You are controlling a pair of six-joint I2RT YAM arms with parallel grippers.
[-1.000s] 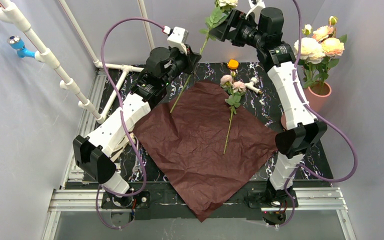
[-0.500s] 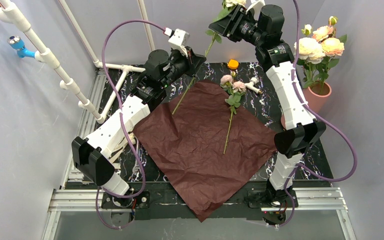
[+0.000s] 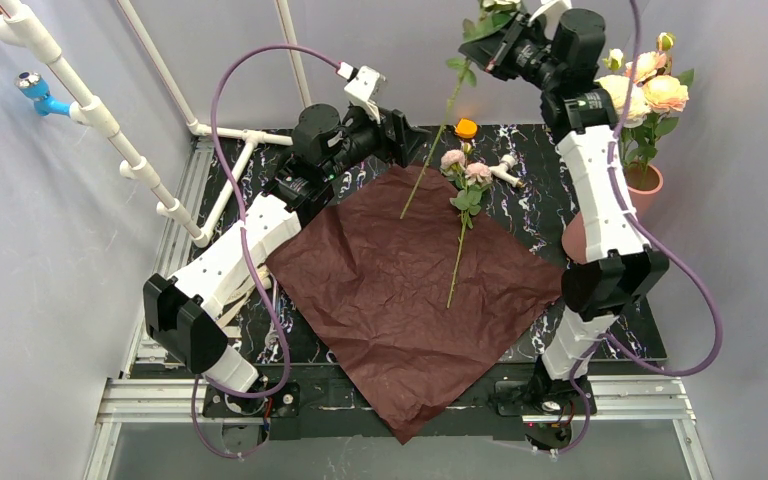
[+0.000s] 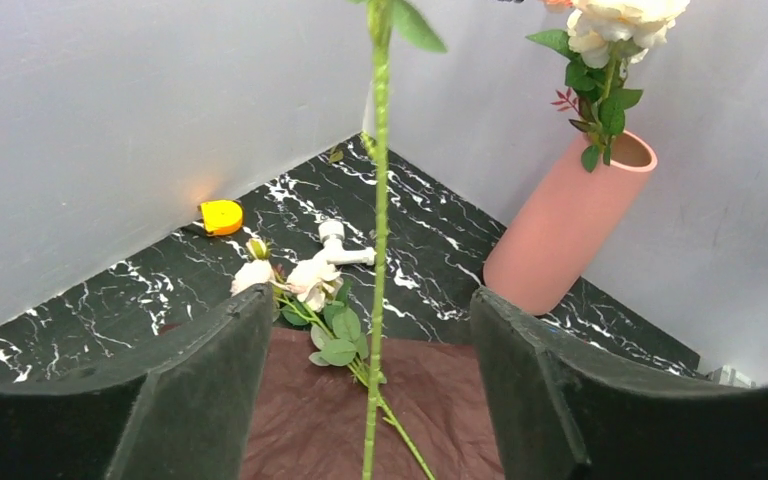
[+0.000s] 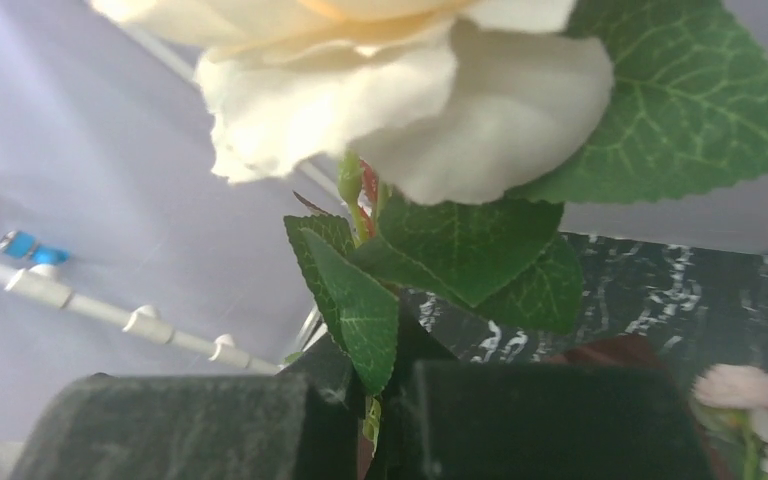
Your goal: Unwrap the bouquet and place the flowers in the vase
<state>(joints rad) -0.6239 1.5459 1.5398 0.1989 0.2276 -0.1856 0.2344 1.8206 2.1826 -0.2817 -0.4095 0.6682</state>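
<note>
Hanging at the top of the overhead view, a cream rose [image 3: 440, 125] is pinched just below its bloom by the closed right gripper [image 3: 498, 38]. Its stem is flanked, untouched, by the spread fingers of the left gripper [image 3: 418, 143]. Other flowers [image 3: 648, 88] are seen in the vase [image 3: 644, 188] at right. One pink spray [image 3: 463, 195] is left on the paper [image 3: 390, 300] at centre.

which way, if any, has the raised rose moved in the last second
Yes, rightward: the rose now hangs just left of the orange piece, its stem tip over the paper.
</note>
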